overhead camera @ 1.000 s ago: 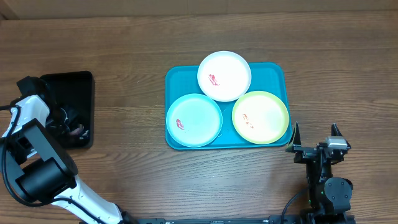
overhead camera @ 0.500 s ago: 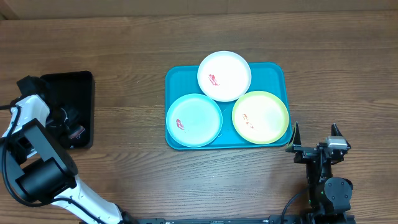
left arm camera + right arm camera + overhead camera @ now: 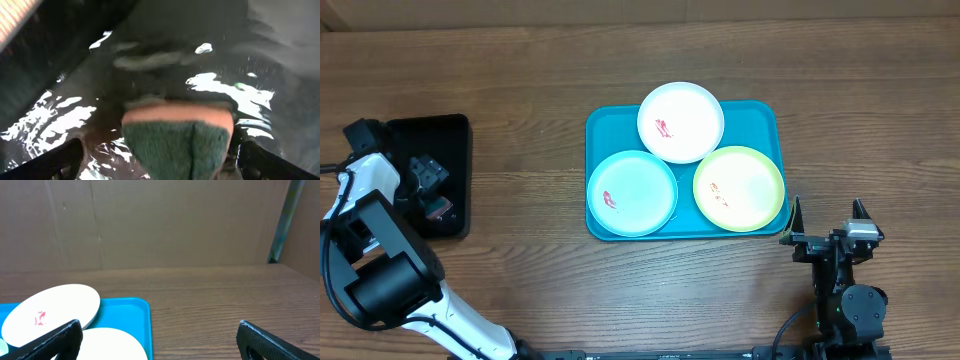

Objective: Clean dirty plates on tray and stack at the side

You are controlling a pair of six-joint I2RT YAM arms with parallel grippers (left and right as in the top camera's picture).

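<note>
Three plates lie on the turquoise tray: a white plate at the back, a pale aqua plate front left and a yellow-green plate front right, each with a small red smear. My left gripper is down inside a black tray at the far left. In the left wrist view that gripper is open, its fingers spread either side of a green and orange sponge. My right gripper stands open, off the tray's front right corner.
In the right wrist view the open gripper faces bare wooden table, with the tray's corner, the white plate and the near plate at the left. The black tray's shiny wet floor surrounds the sponge.
My left gripper has opened from shut, and the sponge now lies loose between its jaws in the black tray. The right arm and the plates have not moved.
</note>
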